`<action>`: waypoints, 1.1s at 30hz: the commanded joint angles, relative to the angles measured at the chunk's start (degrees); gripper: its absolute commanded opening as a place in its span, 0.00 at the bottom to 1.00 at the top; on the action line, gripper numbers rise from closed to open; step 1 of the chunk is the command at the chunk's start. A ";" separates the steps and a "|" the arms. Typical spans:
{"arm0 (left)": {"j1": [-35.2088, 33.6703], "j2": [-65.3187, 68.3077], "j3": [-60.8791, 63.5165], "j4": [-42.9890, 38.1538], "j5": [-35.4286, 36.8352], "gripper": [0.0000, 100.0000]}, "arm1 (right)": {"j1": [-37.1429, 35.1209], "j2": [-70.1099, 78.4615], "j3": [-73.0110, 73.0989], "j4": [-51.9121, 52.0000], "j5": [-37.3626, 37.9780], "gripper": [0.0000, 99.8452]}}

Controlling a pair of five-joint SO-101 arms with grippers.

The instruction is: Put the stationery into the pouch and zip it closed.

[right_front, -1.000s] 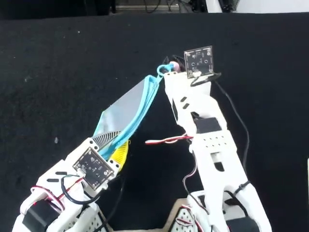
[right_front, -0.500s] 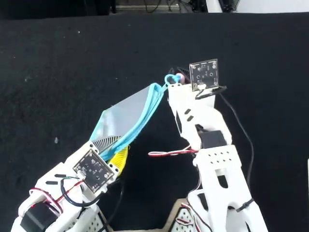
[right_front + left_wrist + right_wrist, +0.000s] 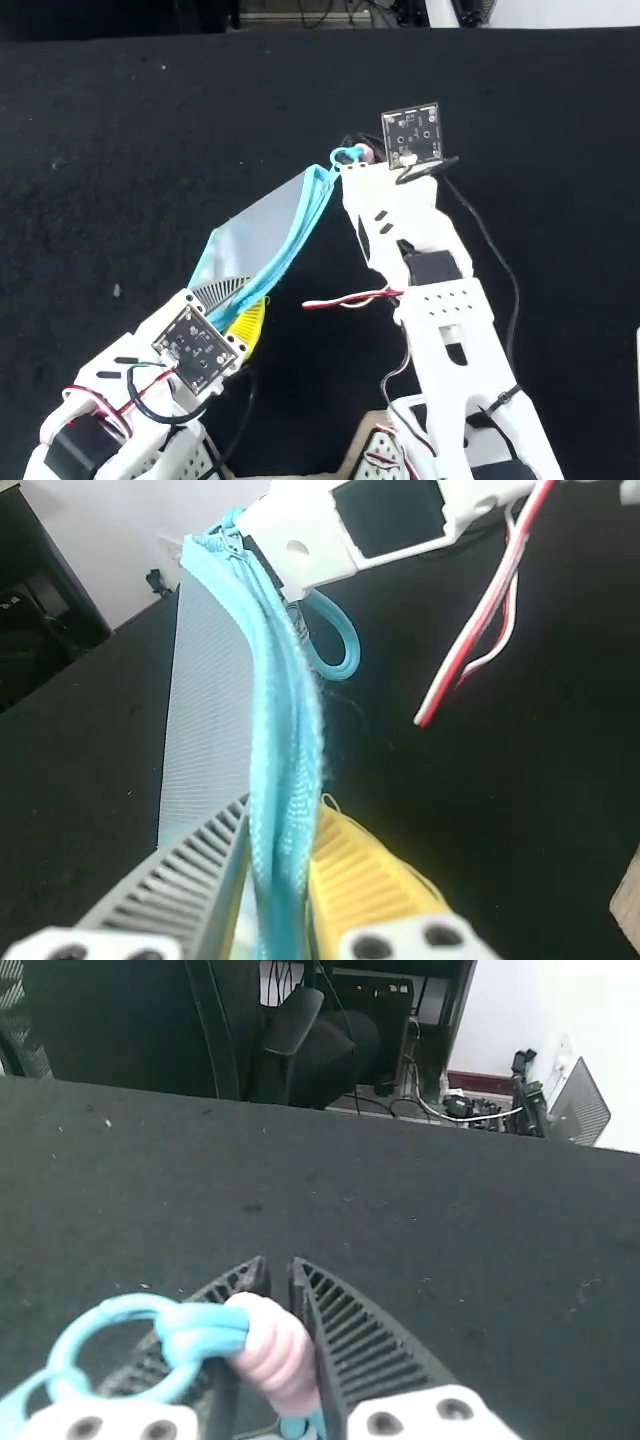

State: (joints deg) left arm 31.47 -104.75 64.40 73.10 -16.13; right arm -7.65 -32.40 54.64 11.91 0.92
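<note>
The pouch (image 3: 265,225), translucent grey with a light-blue zip edge, hangs stretched above the black table between both arms. My left gripper (image 3: 238,300), with one grey and one yellow finger, is shut on the pouch's near end; the left wrist view has the blue zip band (image 3: 285,770) pinched in that gripper (image 3: 285,815). My right gripper (image 3: 355,155) holds the far end by the zip pull. Its black fingers (image 3: 350,1340) are shut on a pink piece (image 3: 275,1345) that carries a blue ring (image 3: 110,1345). The ring (image 3: 335,645) hangs under the right arm. I cannot see what is inside the pouch.
The black table cloth (image 3: 120,150) spreads all around the arms. A red and white cable (image 3: 350,293) loops off the right arm beside the pouch. Beyond the table's far edge stand a dark chair (image 3: 310,1040) and cables.
The right gripper, with the zip pull, shifted a little right and toward the near side, then came most of the way back, ending a little lower. The pouch's far end followed it. The left arm barely moved.
</note>
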 commanded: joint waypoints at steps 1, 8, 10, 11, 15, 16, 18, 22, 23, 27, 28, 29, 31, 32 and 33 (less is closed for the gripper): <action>0.13 0.26 -0.40 1.85 -0.44 0.03 | 4.92 3.03 -3.12 -0.35 -2.29 0.01; 0.13 0.26 0.04 1.58 -0.44 0.03 | 6.33 7.69 -1.10 -10.02 -2.29 0.01; 0.13 0.26 0.04 1.58 -0.44 0.03 | 6.51 8.92 -1.10 -11.52 -2.29 0.01; 0.13 0.26 0.04 1.58 -0.44 0.03 | 6.51 9.27 -1.19 -11.43 -2.29 0.01; 0.13 0.26 0.04 1.49 -0.44 0.03 | 6.07 7.08 -1.10 -9.23 -2.29 0.01; 0.13 0.26 -0.04 1.49 -0.44 0.03 | 5.45 5.76 -1.36 -7.03 -2.29 0.01; 0.13 0.26 -0.22 1.49 -0.44 0.03 | 3.43 2.07 -1.54 -2.29 -2.29 0.04; 0.13 0.26 -0.31 1.05 -0.44 0.03 | -3.60 -7.52 -1.27 9.23 -2.20 0.19; 0.13 0.26 0.04 0.44 -0.44 0.03 | -5.10 -9.98 -1.27 12.48 -2.20 0.21; -6.02 0.26 0.13 -2.20 -0.35 0.03 | -8.53 -18.77 -1.27 21.63 -2.20 0.23; -8.66 0.26 0.04 -3.16 -0.09 0.03 | -9.05 -20.62 -1.19 22.95 -2.20 0.23; -11.30 0.26 0.04 -4.40 0.00 0.03 | -9.49 -22.37 -0.75 23.82 -2.20 0.23; -15.78 0.26 0.13 -6.86 0.09 0.03 | -10.64 -25.54 1.01 24.00 -1.58 0.23; -17.80 0.26 0.57 -8.00 0.26 0.03 | -11.43 -27.12 1.89 23.91 -0.09 0.23; -19.74 0.26 1.01 -9.41 1.41 0.03 | -12.04 -28.44 2.77 23.91 1.85 0.23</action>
State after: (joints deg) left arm 18.20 -104.75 65.19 66.86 -15.78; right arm -17.76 -55.78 56.66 35.47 -0.31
